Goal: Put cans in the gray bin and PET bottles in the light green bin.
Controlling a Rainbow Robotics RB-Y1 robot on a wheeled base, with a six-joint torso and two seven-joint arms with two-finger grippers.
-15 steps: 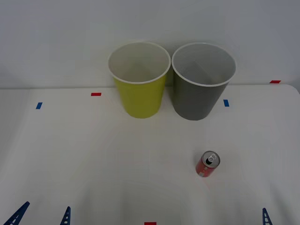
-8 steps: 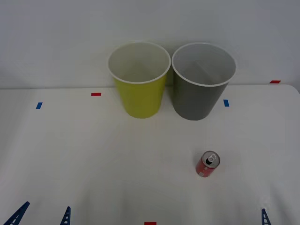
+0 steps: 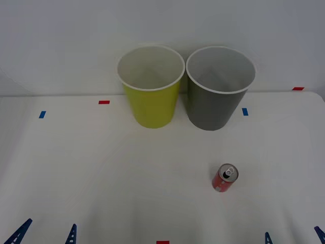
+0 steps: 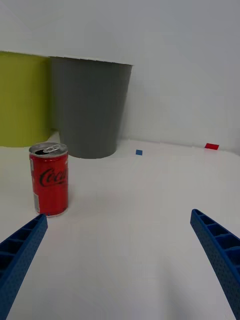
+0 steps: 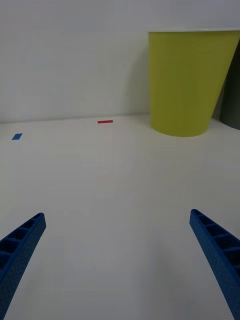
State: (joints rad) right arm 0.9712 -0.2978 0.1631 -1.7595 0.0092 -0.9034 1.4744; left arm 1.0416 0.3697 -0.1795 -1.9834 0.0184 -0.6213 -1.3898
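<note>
Right gripper [image 3: 293, 237] near table edge, fingers spread, empty; left gripper [image 3: 44, 233] likewise, idle. Can [image 3: 224, 178] upright mid-table, ahead of right gripper. Straddle can body squarely, then carry to gray bin [image 3: 218, 101] beside light green bin [image 3: 151, 99].

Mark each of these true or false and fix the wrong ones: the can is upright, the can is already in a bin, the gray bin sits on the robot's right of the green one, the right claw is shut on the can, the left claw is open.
1. The red can stands upright on the table. True.
2. The can is inside a bin. False: it stands on the table in front of the gray bin.
3. The gray bin is on the robot's right of the light green bin. True.
4. The right claw is shut on the can. False: it is open, with the can ahead near one finger.
5. The left claw is open. True.
</note>
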